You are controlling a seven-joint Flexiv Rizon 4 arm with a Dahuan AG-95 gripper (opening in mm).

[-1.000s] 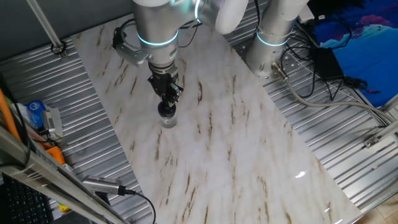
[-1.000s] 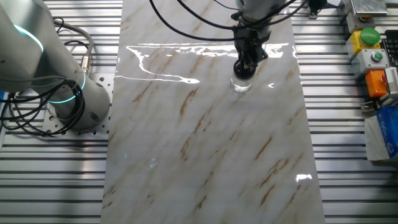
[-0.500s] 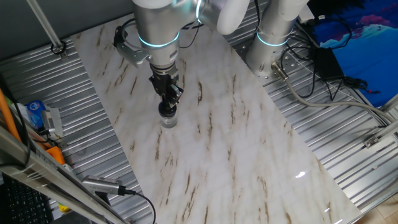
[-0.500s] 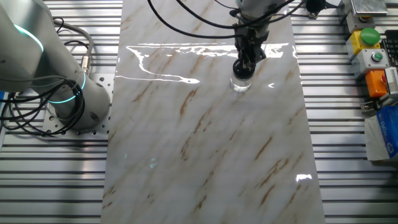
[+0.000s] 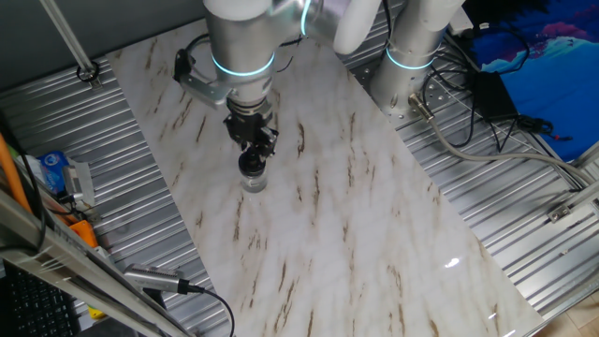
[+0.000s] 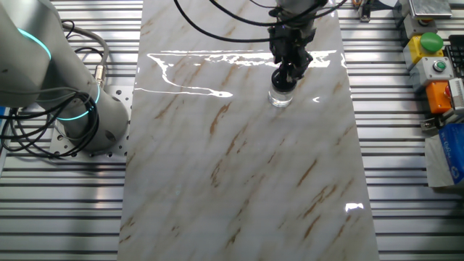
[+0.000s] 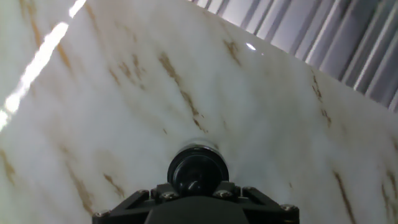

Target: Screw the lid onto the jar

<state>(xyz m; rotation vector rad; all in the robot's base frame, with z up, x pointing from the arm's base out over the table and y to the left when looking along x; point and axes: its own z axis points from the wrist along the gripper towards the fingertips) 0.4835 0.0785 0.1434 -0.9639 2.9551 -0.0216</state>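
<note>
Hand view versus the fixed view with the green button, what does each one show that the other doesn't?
Only the hand view shows the lid face-on from above, a round black cap directly ahead of the hand.

Only the fixed view shows the green button, the second arm's base, and the clear jar standing upright under the gripper.

Both show the lid on the jar, the gripper jaws at it, and the marble tabletop.

A glossy white marble-patterned worktop (image 5: pixel 309 215) with brown veins lies on a ribbed silver aluminium base (image 6: pixel 406 181) and mirrors bright streaks of overhead light (image 6: pixel 217 58). Black cables (image 5: pixel 487 122) trail beside blue fabric (image 5: pixel 552 47) at one edge; a control box with a green button (image 6: pixel 431 43) sits at another
</note>
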